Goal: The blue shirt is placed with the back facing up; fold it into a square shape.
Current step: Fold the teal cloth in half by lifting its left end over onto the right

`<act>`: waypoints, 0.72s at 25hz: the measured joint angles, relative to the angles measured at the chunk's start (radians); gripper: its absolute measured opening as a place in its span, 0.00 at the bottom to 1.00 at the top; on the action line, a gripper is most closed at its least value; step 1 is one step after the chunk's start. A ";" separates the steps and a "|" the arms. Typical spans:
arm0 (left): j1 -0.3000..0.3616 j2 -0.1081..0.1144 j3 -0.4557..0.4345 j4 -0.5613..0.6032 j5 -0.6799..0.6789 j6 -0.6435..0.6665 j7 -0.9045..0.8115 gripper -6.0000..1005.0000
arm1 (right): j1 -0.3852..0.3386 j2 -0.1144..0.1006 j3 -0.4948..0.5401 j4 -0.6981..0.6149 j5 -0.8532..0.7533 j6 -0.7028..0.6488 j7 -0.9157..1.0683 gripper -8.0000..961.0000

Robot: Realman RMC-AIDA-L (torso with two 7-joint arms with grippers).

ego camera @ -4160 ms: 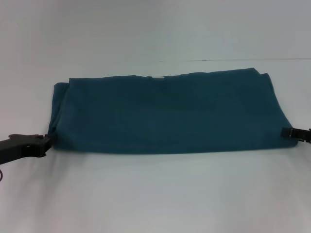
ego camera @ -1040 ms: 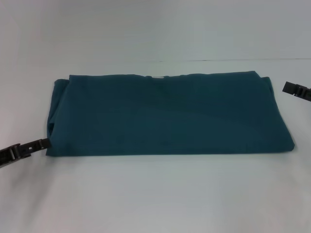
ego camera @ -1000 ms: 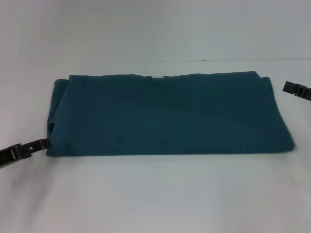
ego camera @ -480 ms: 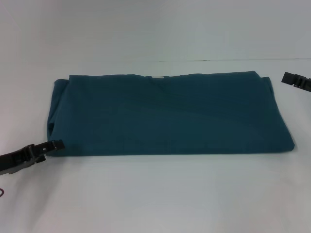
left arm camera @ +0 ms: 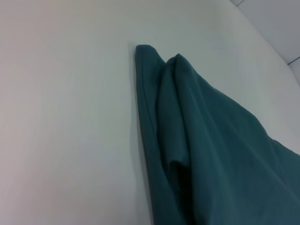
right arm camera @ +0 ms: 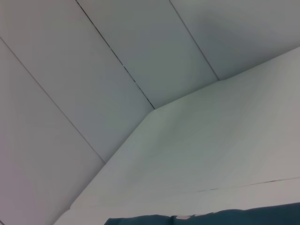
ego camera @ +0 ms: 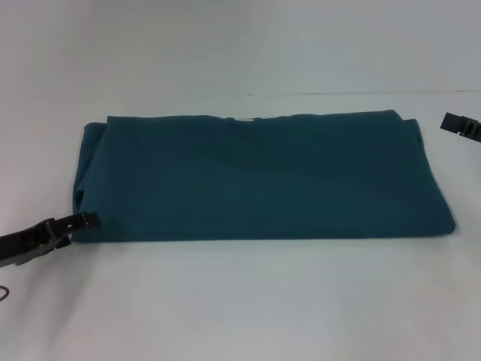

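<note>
The blue shirt [ego camera: 255, 177] lies flat on the white table as a wide, folded rectangle with its plain side up. A pale neck label peeks out at its far edge. My left gripper [ego camera: 84, 220] sits low at the shirt's near-left corner, its tip right at the cloth edge. My right gripper [ego camera: 452, 121] shows only its tip at the right edge of the head view, just off the shirt's far-right corner and apart from it. The left wrist view shows the shirt's layered folded edge [left arm camera: 211, 154]. The right wrist view catches only a strip of the shirt [right arm camera: 211, 219].
The white table [ego camera: 240, 301] stretches all around the shirt, with open room in front and behind. A wall of pale panels [right arm camera: 117, 56] rises beyond the table's far edge. A thin dark seam line [ego camera: 361, 93] runs across the far right.
The left gripper has opened at the shirt's near-left corner. The right gripper, at the near-right corner four seconds ago, has drifted up and outward. The shirt has not moved.
</note>
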 joint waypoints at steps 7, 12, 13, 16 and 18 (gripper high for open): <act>-0.022 0.009 0.000 -0.037 0.000 -0.038 0.003 0.89 | -0.003 -0.002 0.004 -0.001 0.001 -0.012 0.000 0.73; -0.032 0.009 0.000 -0.046 -0.005 -0.035 0.005 0.89 | -0.003 -0.003 0.004 -0.001 0.002 -0.015 0.000 0.73; -0.034 0.008 0.000 -0.046 -0.006 -0.032 0.006 0.89 | -0.003 -0.003 0.004 -0.001 0.002 -0.015 0.000 0.73; -0.041 0.008 0.000 -0.046 -0.006 -0.028 0.007 0.89 | -0.005 -0.003 0.004 -0.001 0.002 -0.015 0.000 0.73; -0.046 0.007 0.000 -0.046 -0.007 -0.027 0.007 0.89 | -0.005 -0.003 0.004 -0.001 0.002 -0.015 0.000 0.73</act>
